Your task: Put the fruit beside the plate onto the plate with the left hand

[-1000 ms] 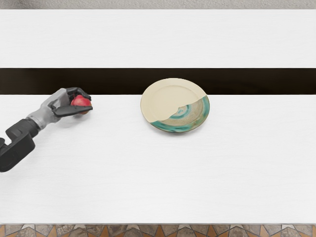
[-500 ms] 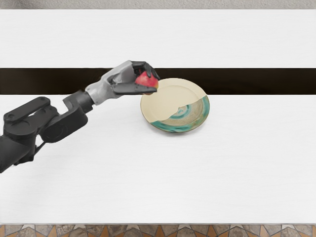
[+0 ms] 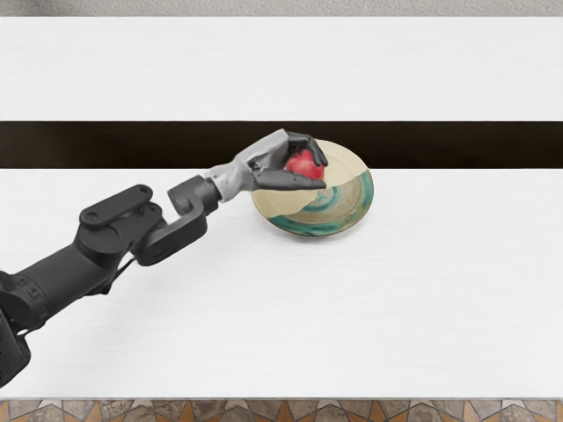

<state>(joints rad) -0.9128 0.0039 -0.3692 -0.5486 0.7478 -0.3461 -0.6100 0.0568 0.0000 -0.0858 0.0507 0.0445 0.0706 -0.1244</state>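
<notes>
A red fruit point(image 3: 304, 163) is held in my left hand point(image 3: 297, 165), whose dark fingers are curled around it. The hand and fruit hover over the left-centre of the plate point(image 3: 345, 204), a cream dish with a teal glazed section at its lower right. I cannot tell whether the fruit touches the plate. My left arm point(image 3: 132, 233) stretches in from the lower left edge across the white table. The right arm does not show.
A dark gap point(image 3: 457, 144) runs across the view behind the plate, between the near white tabletop point(image 3: 352, 308) and a farther white surface point(image 3: 281, 70). A patterned floor strip shows along the bottom edge.
My left hand has carried the red fruit rightward from the table's left side to above the plate, and the arm has extended further into view.
</notes>
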